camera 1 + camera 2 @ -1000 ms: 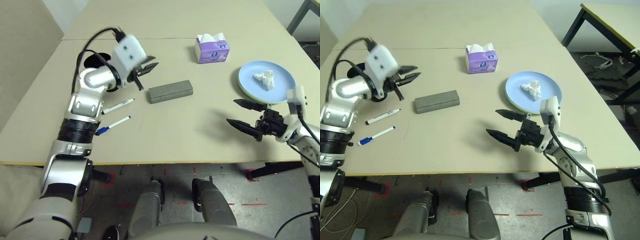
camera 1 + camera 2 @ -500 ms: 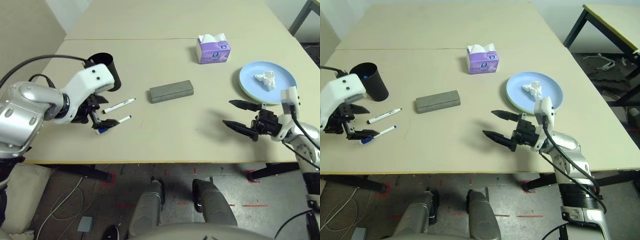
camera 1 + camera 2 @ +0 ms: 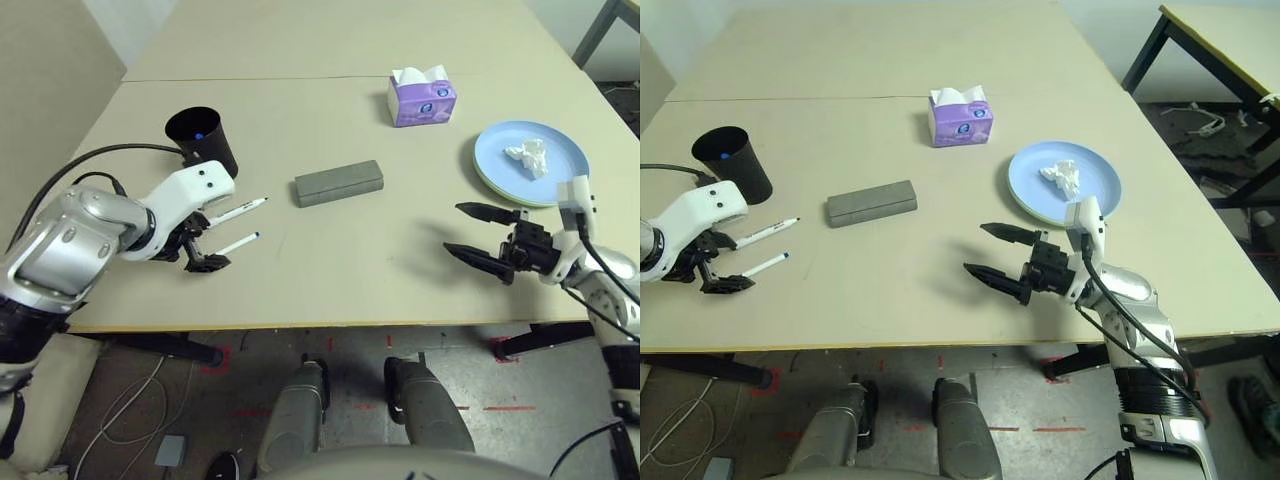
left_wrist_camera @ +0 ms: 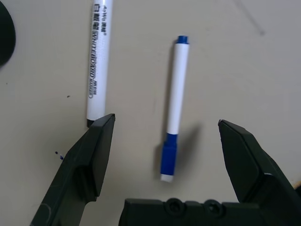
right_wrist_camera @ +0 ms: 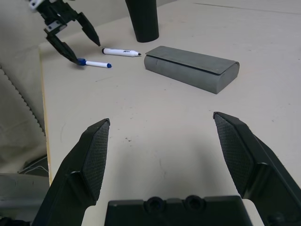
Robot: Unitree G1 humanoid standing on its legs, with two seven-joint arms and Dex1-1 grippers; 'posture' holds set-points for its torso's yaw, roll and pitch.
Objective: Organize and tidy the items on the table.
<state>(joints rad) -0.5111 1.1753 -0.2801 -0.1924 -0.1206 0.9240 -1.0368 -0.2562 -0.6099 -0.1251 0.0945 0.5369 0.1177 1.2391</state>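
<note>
Two white markers lie at the table's left: the blue-capped marker (image 4: 176, 94) nearer me and the black-capped marker (image 3: 238, 210) just beyond it. My left gripper (image 4: 165, 120) hovers low over the blue-capped marker's cap end, open, one finger on each side and nothing held. The grey glasses case (image 3: 339, 183) lies shut in the middle. A crumpled white tissue (image 3: 527, 156) rests on the light-blue plate (image 3: 500, 150) at the right, and a greenish rim shows under that plate. My right gripper (image 3: 455, 230) hangs open and empty above bare table in front of the plate.
A black cup (image 3: 205, 140) with something blue inside stands behind the markers. A purple tissue box (image 3: 422, 97) sits at the back, past the case. The table's front edge (image 3: 320, 325) runs close under both grippers.
My left arm swung down and toward me from near the black cup to the blue-capped marker, and its fingers spread wider. The right arm has barely moved.
</note>
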